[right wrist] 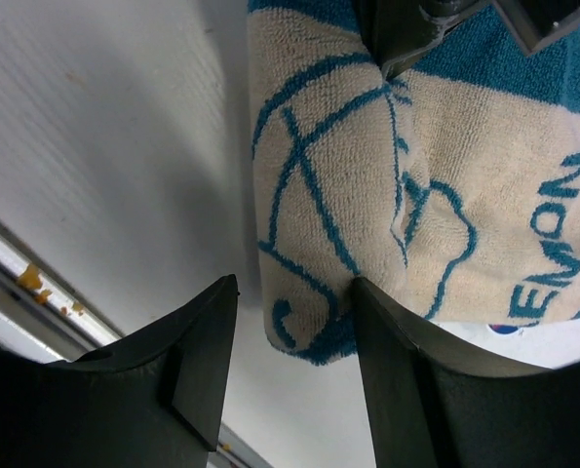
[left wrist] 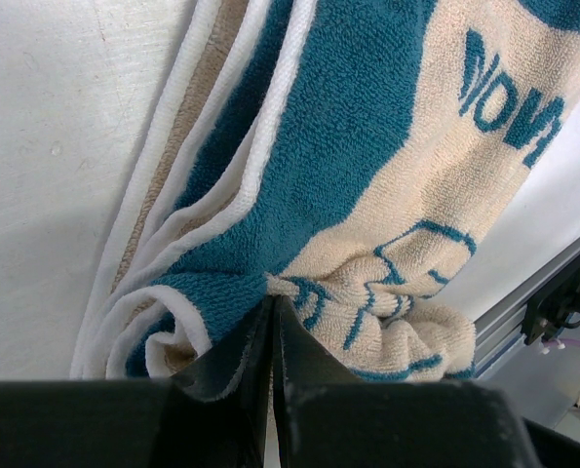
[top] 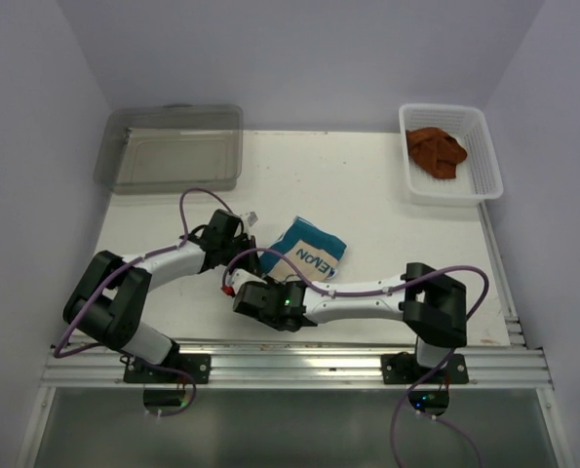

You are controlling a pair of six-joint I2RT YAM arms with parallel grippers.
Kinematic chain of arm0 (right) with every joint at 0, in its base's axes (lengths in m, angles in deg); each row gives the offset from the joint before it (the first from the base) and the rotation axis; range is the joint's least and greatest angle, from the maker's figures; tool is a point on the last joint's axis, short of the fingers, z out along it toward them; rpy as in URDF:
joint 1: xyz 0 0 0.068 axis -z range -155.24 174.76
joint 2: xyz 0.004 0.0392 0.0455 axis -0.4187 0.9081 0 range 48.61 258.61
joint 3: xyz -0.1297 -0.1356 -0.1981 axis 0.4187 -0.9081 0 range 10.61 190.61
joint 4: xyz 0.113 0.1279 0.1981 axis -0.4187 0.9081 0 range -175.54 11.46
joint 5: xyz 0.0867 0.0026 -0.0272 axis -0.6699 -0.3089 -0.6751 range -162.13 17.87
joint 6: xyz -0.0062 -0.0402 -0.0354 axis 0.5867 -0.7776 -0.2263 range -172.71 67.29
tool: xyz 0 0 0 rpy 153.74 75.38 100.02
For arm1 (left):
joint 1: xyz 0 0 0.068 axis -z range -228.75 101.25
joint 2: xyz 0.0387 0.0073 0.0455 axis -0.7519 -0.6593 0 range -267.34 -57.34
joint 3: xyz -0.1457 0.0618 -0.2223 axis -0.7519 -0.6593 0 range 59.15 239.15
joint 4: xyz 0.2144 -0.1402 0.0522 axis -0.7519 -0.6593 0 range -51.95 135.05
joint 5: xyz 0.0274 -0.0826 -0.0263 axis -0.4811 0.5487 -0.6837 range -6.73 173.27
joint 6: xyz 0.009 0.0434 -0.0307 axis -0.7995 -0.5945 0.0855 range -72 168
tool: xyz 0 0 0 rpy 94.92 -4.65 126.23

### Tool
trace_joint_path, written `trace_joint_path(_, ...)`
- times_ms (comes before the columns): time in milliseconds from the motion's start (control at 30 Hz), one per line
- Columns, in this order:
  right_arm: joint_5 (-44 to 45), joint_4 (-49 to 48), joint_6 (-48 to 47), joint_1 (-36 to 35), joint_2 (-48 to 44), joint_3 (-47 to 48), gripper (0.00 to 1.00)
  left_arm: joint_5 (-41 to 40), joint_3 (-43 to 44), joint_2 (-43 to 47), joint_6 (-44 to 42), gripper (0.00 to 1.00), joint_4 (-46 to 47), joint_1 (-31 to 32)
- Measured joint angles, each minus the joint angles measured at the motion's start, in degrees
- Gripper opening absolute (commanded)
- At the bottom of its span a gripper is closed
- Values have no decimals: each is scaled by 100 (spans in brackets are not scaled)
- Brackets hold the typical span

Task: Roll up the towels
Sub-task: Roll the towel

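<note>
Left wrist — left end effector (left wrist: 273,310) clenched on cream towel (left wrist: 387,195) fold; right end effector (right wrist: 294,290) released, over corner.

The cream and blue towel (right wrist: 367,195) has blue letters (right wrist: 555,244) printed on it. In the right wrist view they read "EMON" — where the word begins cannot be told. In the top view the same four letters show on the towel, small and turned sideways. In the left wrist view big blue letters "MON" show, upside down. A small dark blue and red patch (right wrist: 505,330) at the towel's edge is too blurry to read.
</note>
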Motion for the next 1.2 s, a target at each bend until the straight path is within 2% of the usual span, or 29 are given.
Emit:
trace_joint_path(200, 297, -168, 2, 11, 367, 11, 51, 0, 0, 2, -2, 7, -4, 0)
trace_joint_path(300, 433, -282, 24, 48, 474, -4, 40, 0, 0, 13, -2, 8, -9, 0)
trace_joint_path(333, 450, -319, 37, 68, 481, -26, 30, 0, 0, 17, -2, 8, -13, 0)
trace_joint_path(433, 494, -450, 122, 111, 479, -107, 15, -2, 0, 50, -2, 8, -37, 0)
trace_joint_path(467, 498, -520, 164, 120, 468, -153, 3, -2, 0, 74, -4, 10, -57, 0)
trace_joint_path(500, 494, -590, 199, 129, 435, -212, 0, -2, 0, 105, -4, 13, -85, 0)
trace_joint_path(633, 249, -898, 330, 293, 109, -549, 0, 7, 17, 332, -11, 28, -258, -2)
trace_joint_path(667, 90, -1010, 372, 380, -13, -675, 0, 26, 48, 407, -9, 37, -341, -9)
trace_joint_path(767, -417, -1303, 479, 721, -457, -1067, 0, 96, 201, 688, -33, 49, -621, -59)
trace_joint_path(967, -1537, -1517, 717, 1355, -1163, -1558, 0, 96, 769, 1239, -63, 51, -1217, -310)
trace_joint_path(1200, -2876, -1512, 973, 1801, -1257, -1569, 0, 76, 992, 1661, -68, 51, -1539, -339)
